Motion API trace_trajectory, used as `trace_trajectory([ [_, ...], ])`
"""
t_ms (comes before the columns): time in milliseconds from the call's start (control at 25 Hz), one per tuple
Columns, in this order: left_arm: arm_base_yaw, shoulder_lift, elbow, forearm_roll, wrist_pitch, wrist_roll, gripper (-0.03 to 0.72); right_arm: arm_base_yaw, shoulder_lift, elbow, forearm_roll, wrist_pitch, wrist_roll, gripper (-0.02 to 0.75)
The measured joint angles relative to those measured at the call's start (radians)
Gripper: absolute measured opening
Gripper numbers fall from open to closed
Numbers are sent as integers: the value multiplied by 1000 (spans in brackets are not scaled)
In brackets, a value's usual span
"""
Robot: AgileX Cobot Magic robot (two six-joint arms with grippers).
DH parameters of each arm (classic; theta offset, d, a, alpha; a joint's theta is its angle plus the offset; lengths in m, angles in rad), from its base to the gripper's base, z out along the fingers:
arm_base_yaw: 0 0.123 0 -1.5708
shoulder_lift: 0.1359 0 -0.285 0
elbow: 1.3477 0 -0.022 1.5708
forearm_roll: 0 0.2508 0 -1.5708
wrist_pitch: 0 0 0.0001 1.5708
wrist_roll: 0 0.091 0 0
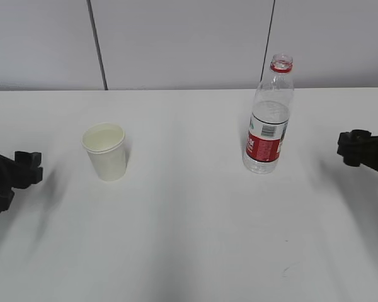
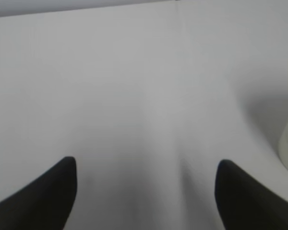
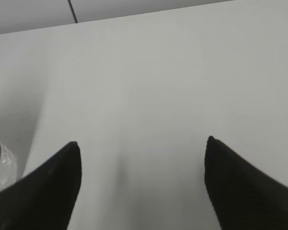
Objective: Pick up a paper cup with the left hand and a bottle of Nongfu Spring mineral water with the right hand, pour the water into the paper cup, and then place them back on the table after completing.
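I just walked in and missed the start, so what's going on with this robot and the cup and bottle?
Nothing is being held right now. A white paper cup stands upright on the white table, and a clear plastic water bottle with a red label stands upright to its right, cap off. The left black gripper sits at the left edge and the right black gripper at the right edge, both open and clear of the objects. The cup appears to hold some liquid, though that is hard to confirm.
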Motion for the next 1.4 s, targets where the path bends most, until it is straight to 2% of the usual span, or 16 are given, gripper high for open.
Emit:
trace_trajectory([
  [120, 0, -48, -82, 0, 193, 0, 541, 0, -41, -84, -4, 208, -13, 591],
  [360, 24, -149, -306, -7, 691, 0, 535, -45, -80, -327, -25, 769, -39, 591],
  [560, 53, -163, -512, -7, 1090, 0, 533, -69, -80, -517, -69, 1139, -46, 590],
  [720, 57, -163, -638, -7, 1333, 0, 533, -69, -80, -632, -77, 1402, -63, 590],
  [920, 58, -163, -756, -7, 1533, 0, 533, -69, -80, -731, -82, 1582, -80, 589],
  [1160, 62, -163, -841, 1, 1714, 0, 531, -69, -80, -829, -82, 1765, -105, 590],
  [1400, 62, -163, -904, 49, 1881, 0, 531, -69, -80, -891, -82, 1876, -135, 589],
])
